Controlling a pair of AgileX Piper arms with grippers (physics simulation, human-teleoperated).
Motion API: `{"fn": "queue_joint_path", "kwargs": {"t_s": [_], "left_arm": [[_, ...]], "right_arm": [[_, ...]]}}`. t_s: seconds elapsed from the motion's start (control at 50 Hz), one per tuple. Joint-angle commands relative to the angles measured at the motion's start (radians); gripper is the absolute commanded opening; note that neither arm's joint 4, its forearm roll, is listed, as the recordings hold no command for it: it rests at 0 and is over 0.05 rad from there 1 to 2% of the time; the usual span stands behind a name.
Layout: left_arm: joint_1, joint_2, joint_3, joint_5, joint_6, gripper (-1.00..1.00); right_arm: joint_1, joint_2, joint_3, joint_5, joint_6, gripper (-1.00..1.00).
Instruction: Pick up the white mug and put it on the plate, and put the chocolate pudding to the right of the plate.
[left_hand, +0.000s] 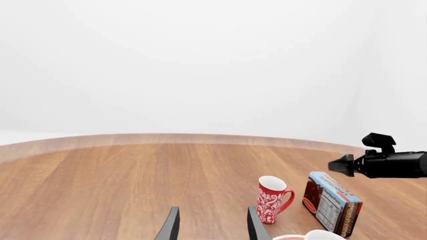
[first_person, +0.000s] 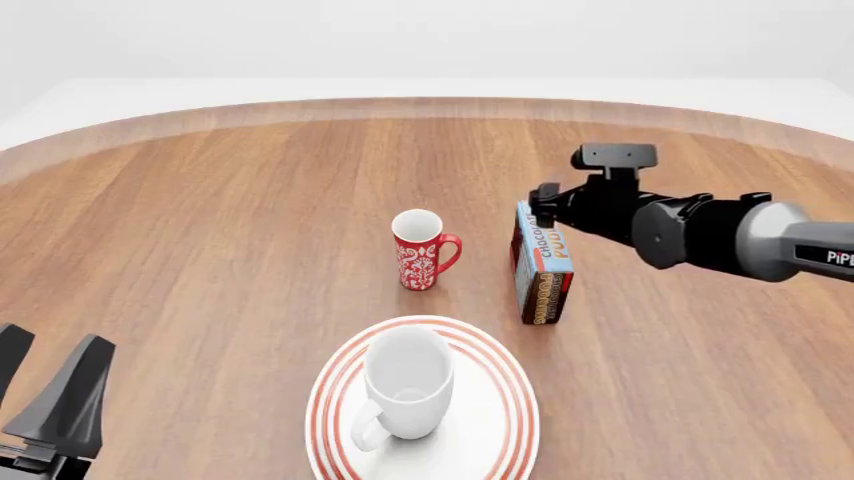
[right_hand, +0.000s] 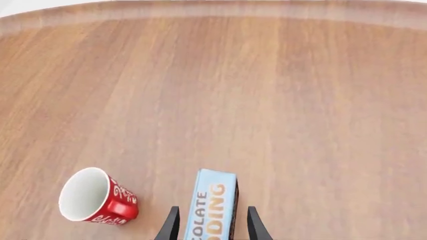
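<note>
The white mug (first_person: 407, 385) stands upright on the plate (first_person: 515, 385) near the table's front, handle towards the front-left. The chocolate pudding (first_person: 543, 262) stands on its long edge behind the plate's right side, right of the red mug. My right gripper (first_person: 542, 206) hovers over the box's far end. In the right wrist view this gripper (right_hand: 212, 225) is open, a finger on each side of the chocolate pudding (right_hand: 215, 202) with small gaps. My left gripper (first_person: 51, 375) is open and empty at the front left, well away from the plate.
A slim red patterned mug (first_person: 423, 250) stands upright at mid-table, just left of the box. In the left wrist view the red mug (left_hand: 272, 199), box (left_hand: 331, 202) and right arm (left_hand: 390, 164) show. The table's curved far edge (first_person: 427, 105) runs behind.
</note>
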Motion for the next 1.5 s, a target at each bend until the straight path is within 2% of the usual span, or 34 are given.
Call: {"fn": "queue_joint_path", "kwargs": {"t_s": [0.02, 0.7, 1.5], "left_arm": [[-0.002, 0.0, -0.003, 0.0, 0.002, 1.0], [-0.002, 0.0, 0.0, -0.003, -0.002, 1.0], [0.002, 0.0, 0.0, -0.003, -0.002, 1.0]], "right_arm": [[0.005, 0.011, -0.004, 0.007, -0.008, 1.0], [0.01, 0.052, -0.024, 0.02, -0.021, 1.0], [0.027, 0.104, -0.014, 0.009, 0.017, 1.0]]}}
